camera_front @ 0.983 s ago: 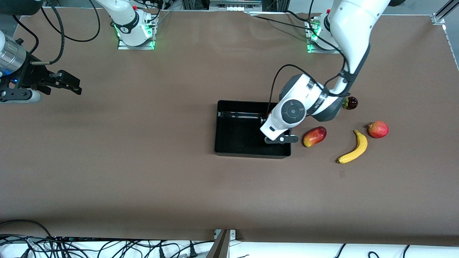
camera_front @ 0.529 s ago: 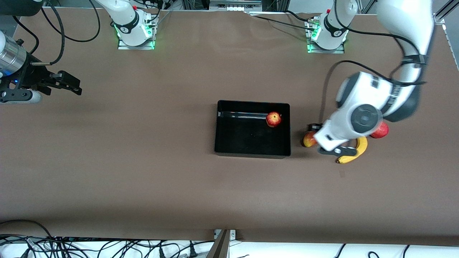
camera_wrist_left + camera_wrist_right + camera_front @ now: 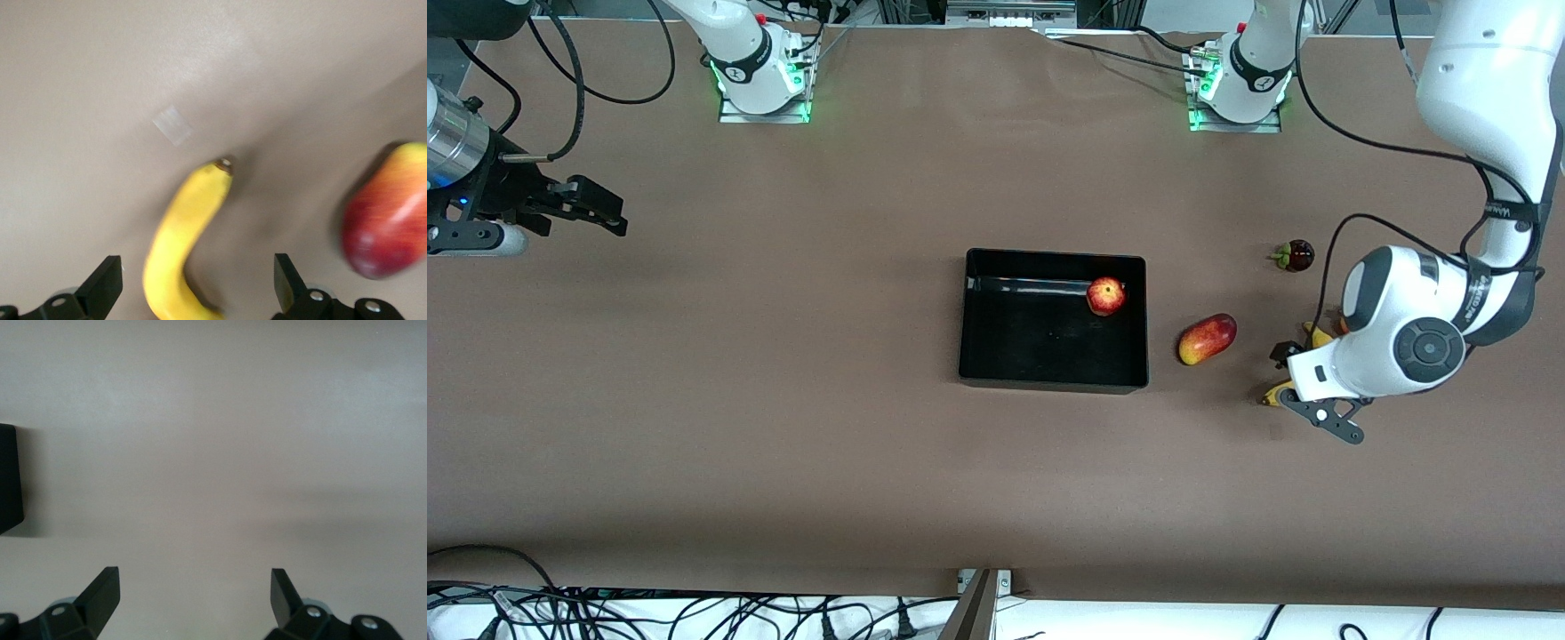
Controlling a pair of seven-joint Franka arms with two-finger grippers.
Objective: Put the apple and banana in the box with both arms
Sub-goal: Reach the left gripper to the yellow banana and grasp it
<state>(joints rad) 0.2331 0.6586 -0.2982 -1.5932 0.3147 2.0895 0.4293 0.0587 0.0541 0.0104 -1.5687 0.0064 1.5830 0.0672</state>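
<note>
- Banana [image 3: 181, 250] lies on the brown table [image 3: 783, 400] directly under the left gripper [image 3: 193, 287]; in the left wrist view it sits between the two spread fingers [image 3: 103, 287], not touched by either.
- Front view: only the banana's two ends peek out from under the left arm's wrist, one tip [image 3: 1278, 396] by the gripper bracket.
- Left gripper: wide open, empty, hanging low over the banana near the left arm's end of the table.
- Apple [image 3: 1106, 296] is already in the box [image 3: 1049, 378], in the corner toward the robot bases and toward the left arm's end; well apart from the left gripper.
- Box sits mid-table, between the two grippers, closer to the left one.
- Mango-shaped red-yellow fruit [image 3: 1207, 339] lies between box and left gripper, just outside the box wall; also seen beside the banana in the left wrist view [image 3: 387, 223].
- Small dark round fruit [image 3: 1296, 256] w/ green bit sits toward the bases from the left gripper.
- Right gripper [image 3: 609, 213]: open wide, empty, up over bare table at the right arm's end; arm waits. Its wrist view shows fingers [image 3: 100, 593] apart and a box corner [image 3: 10, 480] at the edge.
</note>
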